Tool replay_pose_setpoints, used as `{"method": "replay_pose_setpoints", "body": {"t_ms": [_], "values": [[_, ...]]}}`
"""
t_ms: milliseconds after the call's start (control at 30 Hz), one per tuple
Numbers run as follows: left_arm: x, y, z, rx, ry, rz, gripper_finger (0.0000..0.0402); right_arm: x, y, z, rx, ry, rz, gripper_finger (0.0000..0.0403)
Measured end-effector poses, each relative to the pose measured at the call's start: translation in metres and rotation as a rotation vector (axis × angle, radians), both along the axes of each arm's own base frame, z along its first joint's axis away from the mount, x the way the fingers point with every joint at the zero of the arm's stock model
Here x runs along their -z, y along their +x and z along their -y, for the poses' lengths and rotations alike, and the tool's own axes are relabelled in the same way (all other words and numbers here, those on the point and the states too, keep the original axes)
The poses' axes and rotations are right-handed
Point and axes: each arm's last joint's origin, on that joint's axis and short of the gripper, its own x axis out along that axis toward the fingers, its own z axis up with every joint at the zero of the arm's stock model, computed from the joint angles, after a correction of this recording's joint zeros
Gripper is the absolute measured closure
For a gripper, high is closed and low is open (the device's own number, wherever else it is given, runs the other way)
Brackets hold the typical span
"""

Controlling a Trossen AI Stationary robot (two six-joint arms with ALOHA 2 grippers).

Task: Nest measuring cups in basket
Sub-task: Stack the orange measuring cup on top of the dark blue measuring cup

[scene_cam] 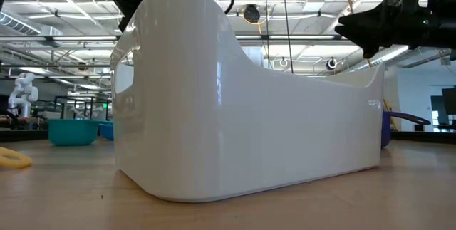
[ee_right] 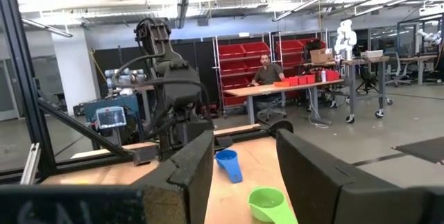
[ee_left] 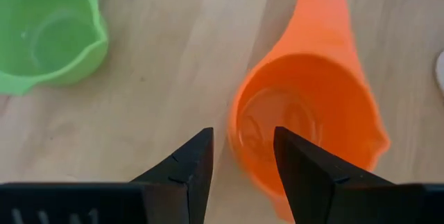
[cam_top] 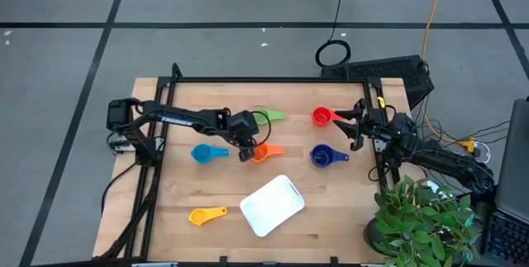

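Filling nearly the whole low view, the basket's (scene_cam: 242,116) glossy white wall hides almost everything behind it; only a sliver of the yellow cup, a blue cup and a navy edge show past its ends. From above, the basket (cam_top: 272,205), a shallow rounded rectangle of smooth plastic, sits at about six o'clock on the pale wood-grain table (cam_top: 339,209), turned askew, with the yellow cup (cam_top: 207,214) beside it at eight o'clock.

The left gripper (cam_top: 245,148) hovers near the table's centre, partly covering the orange cup (cam_top: 266,151). In the left wrist view its fingers stand apart, one dark wedge-shaped finger (ee_left: 186,172) outside the orange cup (ee_left: 305,123) and the other over its rim; whether they touch the plastic is hard to tell. The translucent green cup (ee_left: 48,33) is cut off at the frame's edge there; from above, the green cup (cam_top: 270,116) lies at twelve o'clock.

A blue cup (cam_top: 208,153) lies at nine o'clock, the red cup (cam_top: 322,116) at one o'clock, the navy cup (cam_top: 328,156) at three. The right gripper (cam_top: 354,128) waits near the red cup, fingers apart around nothing. A second blue cup is not visible.
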Motion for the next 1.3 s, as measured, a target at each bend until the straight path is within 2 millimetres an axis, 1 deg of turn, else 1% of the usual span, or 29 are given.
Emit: {"method": "replay_pose_setpoints", "body": {"t_ms": [300, 367, 433, 500, 667, 700, 833, 967, 1033, 1300], "values": [[0.013, 0.0, 0.0, -0.021, -0.032, -0.062, 0.0248, 0.001, 0.001, 0.0, -0.003, 0.005, -0.011, 0.025], [0.015, 0.004, 0.0, -0.023, -0.031, -0.046, 0.0254, 0.001, 0.001, 0.0, -0.003, 0.005, -0.011, 0.025], [0.018, 0.001, 0.0, -0.031, -0.041, -0.077, 0.0269, 0.001, 0.001, 0.0, -0.003, 0.006, -0.013, 0.025], [0.019, 0.003, 0.0, -0.039, -0.043, -0.061, 0.0293, 0.002, 0.001, 0.001, -0.003, 0.01, -0.021, 0.025], [0.02, 0.003, -0.003, -0.062, -0.052, -0.064, 0.0382, 0.004, 0.002, 0.001, -0.003, 0.021, -0.041, 0.025], [0.02, 0.002, -0.005, -0.071, -0.056, -0.069, 0.0388, 0.005, 0.003, 0.001, -0.003, 0.024, -0.045, 0.025], [0.019, 0.001, -0.01, -0.096, -0.062, -0.066, 0.0391, 0.007, 0.004, 0.002, -0.004, 0.038, -0.071, 0.025], [0.006, -0.001, -0.015, -0.116, -0.066, -0.037, 0.0394, 0.018, 0.007, 0.003, -0.003, 0.062, -0.2, 0.025], [-0.006, -0.002, -0.018, -0.127, -0.068, -0.042, 0.0394, 0.005, 0.009, 0.005, 0.001, 0.028, -0.209, 0.025], [-0.06, 0.007, -0.031, -0.136, -0.034, -0.056, 0.0394, -0.026, 0.025, 0.013, -0.01, -0.035, -0.357, 0.025]]}}
